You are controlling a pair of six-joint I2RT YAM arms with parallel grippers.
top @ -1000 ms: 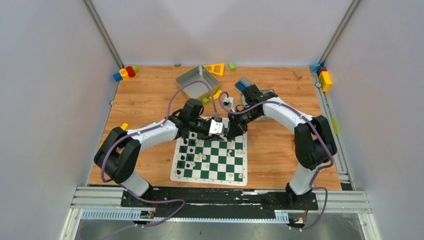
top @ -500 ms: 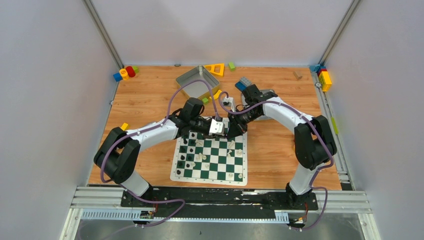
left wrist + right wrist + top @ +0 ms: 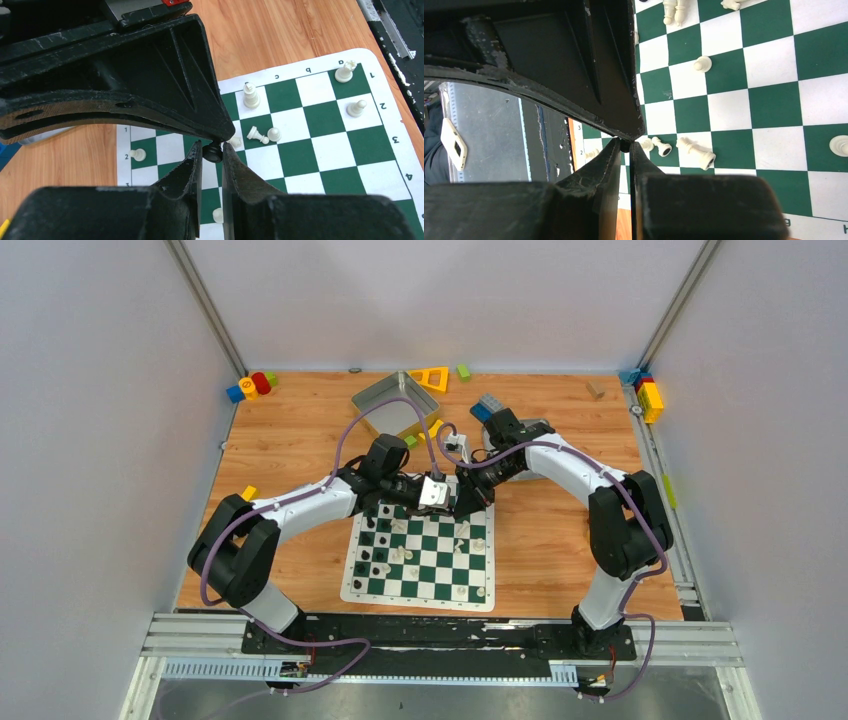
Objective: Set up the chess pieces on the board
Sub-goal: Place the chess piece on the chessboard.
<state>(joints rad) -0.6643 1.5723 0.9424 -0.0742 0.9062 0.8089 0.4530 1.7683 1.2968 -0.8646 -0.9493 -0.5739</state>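
My two grippers meet tip to tip above the far edge of the green and white board [image 3: 347,580]. The right gripper [image 3: 625,146] is shut on a small black chess piece [image 3: 212,151], pinching its upper part. The left gripper [image 3: 212,150] has its fingers pressed against both sides of the same piece's round base. From above, the left gripper [image 3: 446,497] and the right gripper [image 3: 458,498] hide the piece. Cream chess pieces stand and lie on the board: a tall one [image 3: 251,96], a rook [image 3: 344,71], a fallen one [image 3: 696,152]. Black chess pieces [image 3: 367,539] stand on the board's left side.
A grey metal tray [image 3: 390,405] sits behind the board, with a yellow block [image 3: 432,378] beyond it. Colourful blocks lie at the back left corner [image 3: 252,386] and the back right corner [image 3: 648,395]. A blue and grey block [image 3: 487,405] rests near the right arm's wrist.
The left gripper's fingers have closed in onto the black piece held by the right gripper. Both arms have stayed almost in place.
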